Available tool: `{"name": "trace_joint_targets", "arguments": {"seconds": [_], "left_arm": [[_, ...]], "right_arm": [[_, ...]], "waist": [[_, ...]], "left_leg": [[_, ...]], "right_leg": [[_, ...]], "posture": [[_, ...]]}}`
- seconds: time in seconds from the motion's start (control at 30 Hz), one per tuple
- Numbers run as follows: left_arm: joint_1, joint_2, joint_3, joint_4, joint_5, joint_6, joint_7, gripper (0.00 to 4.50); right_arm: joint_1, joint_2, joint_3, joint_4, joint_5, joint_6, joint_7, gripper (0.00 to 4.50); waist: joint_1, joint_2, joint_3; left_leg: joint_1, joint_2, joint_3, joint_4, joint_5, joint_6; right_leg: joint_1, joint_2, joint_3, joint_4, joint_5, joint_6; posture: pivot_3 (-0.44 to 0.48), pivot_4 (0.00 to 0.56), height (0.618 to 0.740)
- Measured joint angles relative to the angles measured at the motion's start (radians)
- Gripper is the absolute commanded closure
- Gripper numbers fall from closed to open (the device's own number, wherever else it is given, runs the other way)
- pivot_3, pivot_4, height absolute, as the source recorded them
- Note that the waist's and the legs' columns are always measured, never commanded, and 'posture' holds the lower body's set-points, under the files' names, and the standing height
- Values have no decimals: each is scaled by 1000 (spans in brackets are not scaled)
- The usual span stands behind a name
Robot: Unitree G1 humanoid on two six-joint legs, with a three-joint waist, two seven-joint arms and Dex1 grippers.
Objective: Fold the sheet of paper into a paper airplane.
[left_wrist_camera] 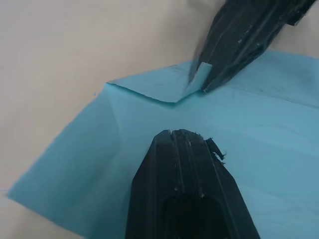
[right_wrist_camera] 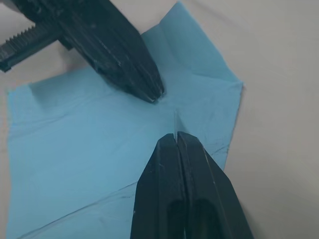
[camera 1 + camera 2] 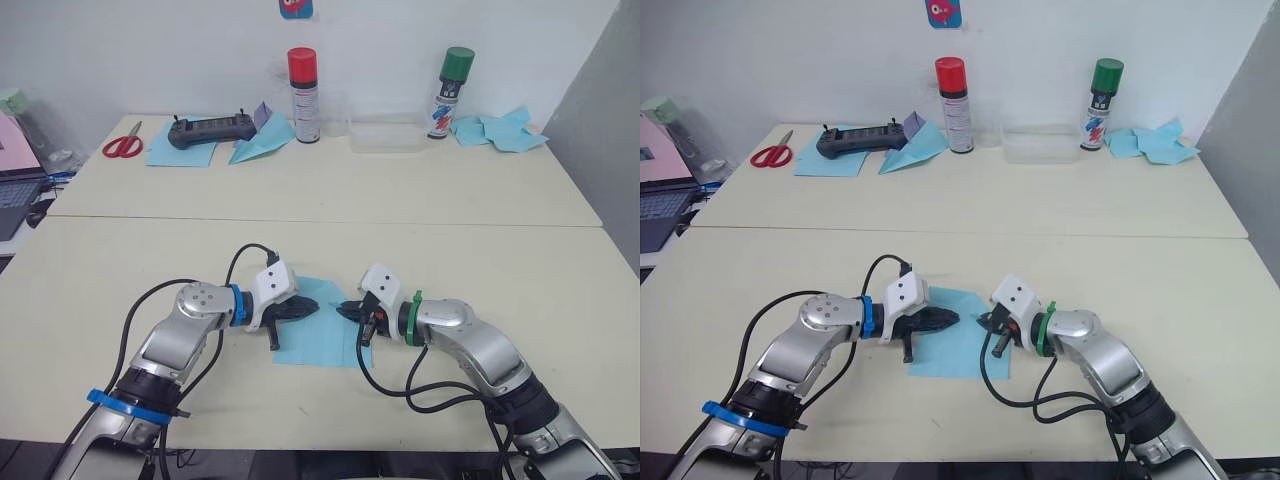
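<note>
The sheet of paper (image 3: 318,342) is light blue and lies mostly flat on the near table, with straight creases and one corner folded over. My left gripper (image 3: 308,308) is shut, its tip resting on the sheet's left half (image 1: 89,149). My right gripper (image 3: 344,310) faces it from the right, a few centimetres away. It is shut on a small raised fold of the sheet (image 2: 175,119) near the middle. The left wrist view shows that pinched flap (image 1: 197,74) at the right gripper's tip. The paper airplane is on the far table.
On the far table stand a red-capped spray can (image 3: 303,95) and a green-capped spray can (image 3: 452,92). There is also a clear box (image 3: 388,135), a black controller (image 3: 210,130), red scissors (image 3: 123,145), the blue paper plane (image 3: 262,140) and crumpled blue paper (image 3: 500,130). A laptop (image 3: 12,190) sits at the left.
</note>
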Motion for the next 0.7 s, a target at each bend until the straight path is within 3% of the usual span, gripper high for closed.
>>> {"name": "trace_joint_targets", "arguments": {"seconds": [0.2,0.4,0.63,0.7], "left_arm": [[-70,-69,2,-2,-47,66,13,4500],[-129,-112,-34,75,19,38,54,4500],[-134,-124,-87,139,87,-23,35,4500],[-135,-124,-90,147,94,-43,31,4500]], "right_arm": [[0,0,0,-2,-3,7,1,4483],[0,0,1,-2,-7,6,3,4483],[5,8,-17,-17,25,50,20,2201],[11,18,-47,-30,68,102,25,2201]], "waist": [[0,0,0],[1,0,0],[2,0,0],[2,0,0]], "left_leg": [[-2,0,-1,0,0,0],[-2,0,-1,0,0,0],[-4,0,-2,0,0,0],[-4,0,-2,0,0,0]], "right_leg": [[0,0,-2,-3,0,0],[0,0,-1,-4,1,1],[0,0,-2,-5,1,1],[0,0,-2,-5,1,1]], "posture": [[0,150,740],[0,150,740],[0,150,740],[0,150,740]]}}
